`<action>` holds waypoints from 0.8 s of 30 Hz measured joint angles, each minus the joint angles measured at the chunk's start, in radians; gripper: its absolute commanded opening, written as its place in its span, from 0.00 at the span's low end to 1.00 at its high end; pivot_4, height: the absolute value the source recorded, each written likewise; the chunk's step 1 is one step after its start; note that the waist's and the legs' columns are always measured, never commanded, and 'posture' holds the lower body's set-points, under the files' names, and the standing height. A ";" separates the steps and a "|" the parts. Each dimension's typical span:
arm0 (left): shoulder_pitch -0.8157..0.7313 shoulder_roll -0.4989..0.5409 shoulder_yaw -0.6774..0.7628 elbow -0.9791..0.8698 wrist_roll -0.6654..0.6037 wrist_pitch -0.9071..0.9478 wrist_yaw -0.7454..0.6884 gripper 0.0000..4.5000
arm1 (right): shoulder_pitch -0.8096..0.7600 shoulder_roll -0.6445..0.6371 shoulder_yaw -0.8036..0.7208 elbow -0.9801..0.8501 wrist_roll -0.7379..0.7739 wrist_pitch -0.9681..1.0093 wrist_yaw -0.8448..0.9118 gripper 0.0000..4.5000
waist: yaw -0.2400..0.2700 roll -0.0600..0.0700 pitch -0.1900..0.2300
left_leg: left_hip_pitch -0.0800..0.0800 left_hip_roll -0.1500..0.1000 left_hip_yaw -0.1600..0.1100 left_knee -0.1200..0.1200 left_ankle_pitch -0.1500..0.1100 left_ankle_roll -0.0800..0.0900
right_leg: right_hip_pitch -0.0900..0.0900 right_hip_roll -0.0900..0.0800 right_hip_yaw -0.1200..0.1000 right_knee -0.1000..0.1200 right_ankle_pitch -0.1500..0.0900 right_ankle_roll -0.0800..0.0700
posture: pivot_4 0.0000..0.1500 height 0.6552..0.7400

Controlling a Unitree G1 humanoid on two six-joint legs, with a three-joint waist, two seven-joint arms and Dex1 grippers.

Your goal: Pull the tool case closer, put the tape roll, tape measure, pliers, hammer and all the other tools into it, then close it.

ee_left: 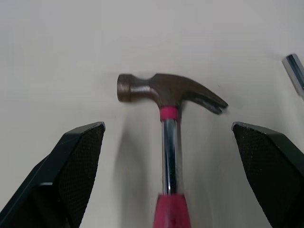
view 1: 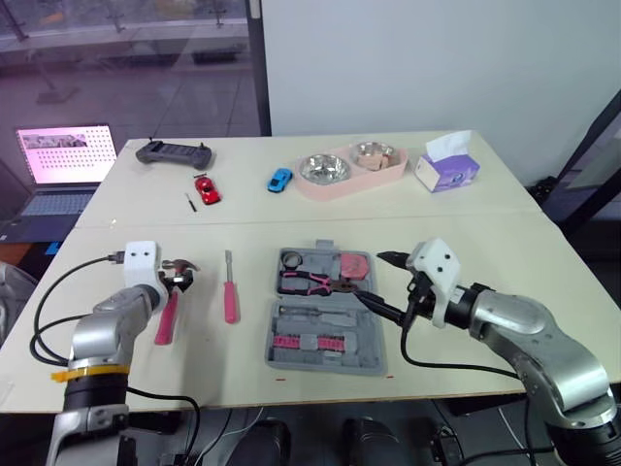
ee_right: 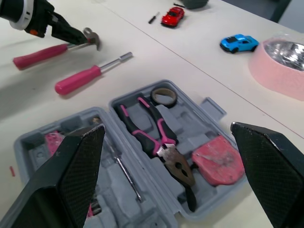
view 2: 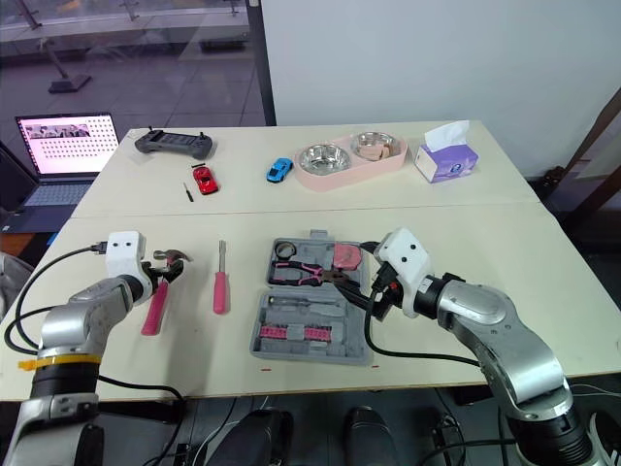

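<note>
The robot's left gripper (ee_left: 167, 127) hangs spread wide over the pink-handled steel claw hammer (view 1: 170, 309), one black finger on each side of the bright steel neck just below the head and neither touching it. The hammer lies flat on the cream tabletop (view 1: 485, 233), well to the left of the open grey plastic tool case (view 1: 364, 342). Its long axis runs nearly straight away from the robot, with the head at the far end and the pink grip pointing back toward the robot's body. The fingers' closing line therefore crosses the shaft squarely. By the look of it, the left arm need only lower and pinch, then carry the hammer rightward.

A pink-handled screwdriver (view 1: 229, 291) lies parallel to the hammer, between it and the case, directly in that path, so the carry will likely have to pass above it.

The right gripper (view 1: 372, 279) stands at the case's right edge with its fingers parted and empty. It is the farther arm from the hammer, with the whole case in between. In the case's upper half lie a dark ring of tape roll (ee_right: 164, 96), black-and-pink pliers (ee_right: 156, 137) and a round pink tape measure (ee_right: 218, 159). The case is open, drawn near the table's front edge.
</note>
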 measured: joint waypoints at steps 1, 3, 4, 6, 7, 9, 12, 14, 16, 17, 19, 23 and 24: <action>-0.016 0.003 -0.007 0.038 0.007 -0.012 -0.018 1.00 | 0.002 0.000 -0.001 0.000 0.000 0.001 -0.004 0.99 | 0.000 0.000 0.000 | 0.000 0.000 0.000 0.000 0.000 0.000 | 0.000 0.000 0.000 0.000 0.000 0.000 | 1.00 1.00; -0.047 0.009 -0.043 0.113 0.021 -0.025 -0.058 1.00 | 0.003 0.001 -0.003 -0.001 0.001 0.005 -0.012 0.99 | -0.001 0.000 0.000 | 0.000 0.000 0.000 0.000 0.000 0.000 | 0.000 0.000 0.000 0.000 0.000 0.000 | 1.00 1.00; -0.063 0.007 -0.052 0.151 0.029 -0.034 -0.075 1.00 | 0.003 0.001 -0.003 -0.002 0.001 0.008 -0.015 0.99 | -0.001 0.000 0.000 | 0.000 0.000 0.000 0.000 0.000 0.000 | 0.000 0.000 0.000 0.001 0.000 0.000 | 1.00 1.00; -0.090 0.008 -0.052 0.193 0.032 -0.043 -0.095 1.00 | 0.003 0.000 -0.004 -0.002 0.001 0.010 -0.020 0.99 | 0.000 0.001 -0.001 | 0.001 0.000 0.000 0.000 0.000 0.000 | 0.000 0.000 0.000 0.001 0.000 0.000 | 1.00 1.00; -0.092 0.008 -0.051 0.198 0.032 -0.039 -0.100 1.00 | 0.003 0.000 -0.004 -0.003 0.001 0.011 -0.021 0.99 | 0.000 0.002 -0.001 | 0.001 0.000 0.000 0.000 0.000 0.000 | 0.000 -0.001 0.000 0.002 0.000 0.000 | 1.00 1.00; -0.087 0.005 -0.041 0.182 0.030 -0.019 -0.102 0.95 | 0.003 0.000 -0.006 -0.004 0.001 0.014 -0.024 1.00 | -0.001 0.002 -0.001 | 0.001 0.000 0.000 0.000 0.000 0.000 | 0.000 -0.001 0.000 0.002 0.000 0.000 | 1.00 1.00; -0.076 -0.004 -0.030 0.156 0.030 0.000 -0.091 0.70 | 0.003 0.000 -0.006 -0.004 0.000 0.019 -0.028 1.00 | 0.000 0.002 -0.001 | 0.001 0.000 0.000 0.000 0.000 0.000 | 0.000 -0.001 0.000 0.002 0.000 0.000 | 1.00 1.00; -0.071 -0.004 -0.023 0.156 0.030 -0.001 -0.093 0.47 | 0.003 0.000 -0.007 -0.004 0.000 0.019 -0.031 1.00 | 0.000 0.002 -0.001 | 0.001 0.000 0.000 0.000 0.000 0.000 | 0.000 -0.001 0.000 0.002 0.000 0.000 | 1.00 1.00; -0.068 -0.004 -0.021 0.158 0.031 -0.004 -0.095 0.24 | 0.003 0.000 -0.007 -0.004 0.000 0.019 -0.034 1.00 | 0.001 0.002 -0.001 | 0.001 0.000 0.000 0.000 0.000 0.000 | 0.000 -0.001 0.000 0.002 0.000 0.000 | 1.00 1.00; -0.067 -0.004 -0.018 0.161 0.032 -0.006 -0.096 0.13 | 0.003 0.000 -0.007 -0.004 0.000 0.019 -0.036 1.00 | 0.001 0.002 -0.001 | 0.001 0.000 0.000 0.000 0.000 0.000 | 0.000 -0.001 0.000 0.002 0.000 0.000 | 1.00 1.00; -0.065 -0.004 -0.015 0.163 0.032 -0.009 -0.102 0.01 | 0.003 0.000 -0.007 -0.004 0.000 0.019 -0.037 1.00 | 0.002 0.002 -0.001 | 0.001 0.000 0.000 0.000 0.000 0.000 | 0.000 -0.001 0.000 0.002 0.000 0.000 | 1.00 1.00; -0.066 -0.004 -0.012 0.167 0.033 -0.013 -0.105 0.01 | 0.003 0.000 -0.007 -0.004 -0.001 0.019 -0.041 1.00 | 0.002 0.002 -0.001 | 0.001 -0.001 0.000 0.000 0.000 0.000 | 0.000 -0.001 0.000 0.002 0.000 0.000 | 1.00 1.00; -0.068 -0.004 -0.009 0.171 0.033 -0.015 -0.105 0.01 | 0.003 0.000 -0.007 -0.004 -0.002 0.019 -0.043 1.00 | 0.002 0.002 -0.001 | 0.001 -0.001 0.000 0.000 0.000 0.000 | 0.000 -0.001 0.000 0.002 0.000 0.000 | 1.00 1.00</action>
